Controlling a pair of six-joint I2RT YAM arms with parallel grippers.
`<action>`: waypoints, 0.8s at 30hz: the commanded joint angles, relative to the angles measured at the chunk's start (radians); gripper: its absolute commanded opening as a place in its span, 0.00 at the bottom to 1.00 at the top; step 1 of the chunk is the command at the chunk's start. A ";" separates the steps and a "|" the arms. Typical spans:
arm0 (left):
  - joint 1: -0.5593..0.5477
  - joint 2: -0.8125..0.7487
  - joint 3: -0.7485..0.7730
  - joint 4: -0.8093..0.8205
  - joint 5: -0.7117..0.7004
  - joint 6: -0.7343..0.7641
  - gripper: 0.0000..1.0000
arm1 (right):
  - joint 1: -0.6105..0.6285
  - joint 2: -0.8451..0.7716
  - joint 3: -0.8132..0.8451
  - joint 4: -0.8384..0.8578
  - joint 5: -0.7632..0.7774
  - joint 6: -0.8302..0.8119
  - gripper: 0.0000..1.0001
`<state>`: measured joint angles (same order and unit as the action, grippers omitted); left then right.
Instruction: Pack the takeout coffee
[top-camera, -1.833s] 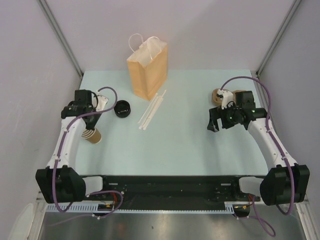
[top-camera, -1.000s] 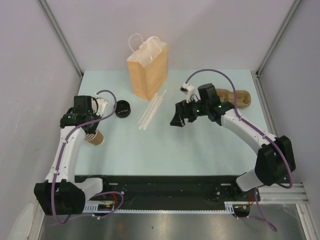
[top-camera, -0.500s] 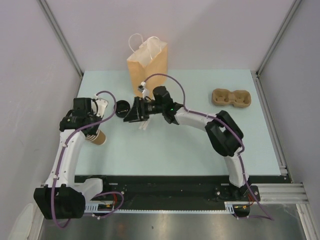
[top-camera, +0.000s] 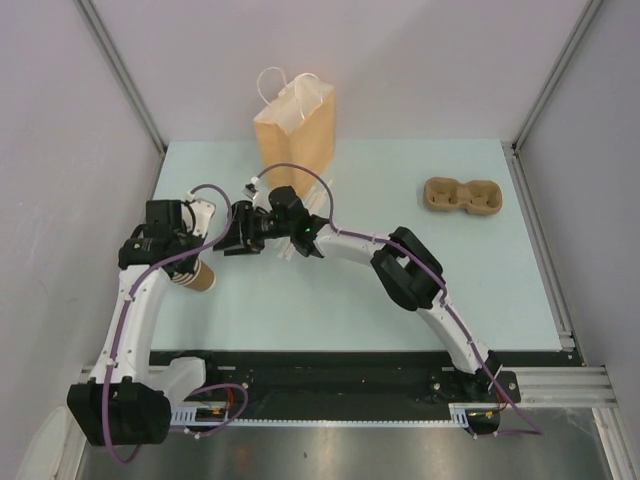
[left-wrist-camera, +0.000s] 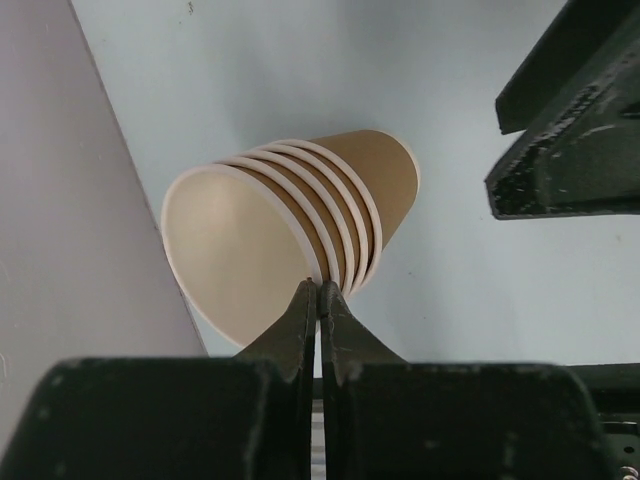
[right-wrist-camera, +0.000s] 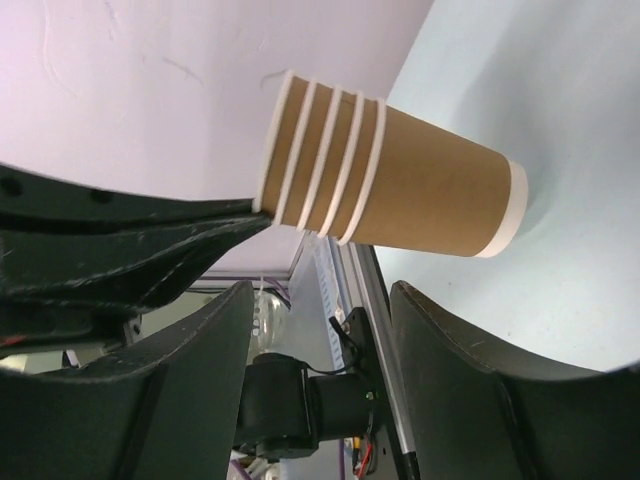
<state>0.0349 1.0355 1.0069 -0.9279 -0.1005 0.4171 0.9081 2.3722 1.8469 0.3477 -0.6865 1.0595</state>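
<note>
Though the paper bag (top-camera: 295, 135) stands ready at 12 o'clock on the counter (top-camera: 330, 300), packing looks barely begun to me: I see no single lidded takeout coffee anywhere, only a stack of nested cups (left-wrist-camera: 270, 240) at 9 o'clock, its rim pinched tight by the left hand (left-wrist-camera: 318, 292). The right hand (right-wrist-camera: 322, 292), fingers spread and empty, hovers just short of it, hiding whatever lies beneath.

Cup stack (left-wrist-camera: 300, 220): matt tan kraft paper. Bag (top-camera: 295, 140): creased brown paper. Carrier (top-camera: 462, 196): rough moulded pulp. Worktop (top-camera: 400, 290): smooth, matt. Left end effector (left-wrist-camera: 318, 292): matt black plastic.
</note>
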 joint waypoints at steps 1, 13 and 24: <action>-0.004 -0.032 -0.010 0.024 0.016 -0.024 0.00 | 0.034 0.047 0.064 0.053 0.035 0.051 0.62; -0.004 -0.038 -0.037 0.029 0.031 -0.034 0.00 | 0.051 0.108 0.123 0.066 0.054 0.091 0.71; -0.013 -0.041 -0.039 0.011 0.051 -0.043 0.00 | 0.063 0.145 0.160 0.066 0.064 0.111 0.71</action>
<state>0.0345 1.0172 0.9752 -0.9268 -0.0711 0.3996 0.9623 2.5008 1.9583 0.3756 -0.6346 1.1530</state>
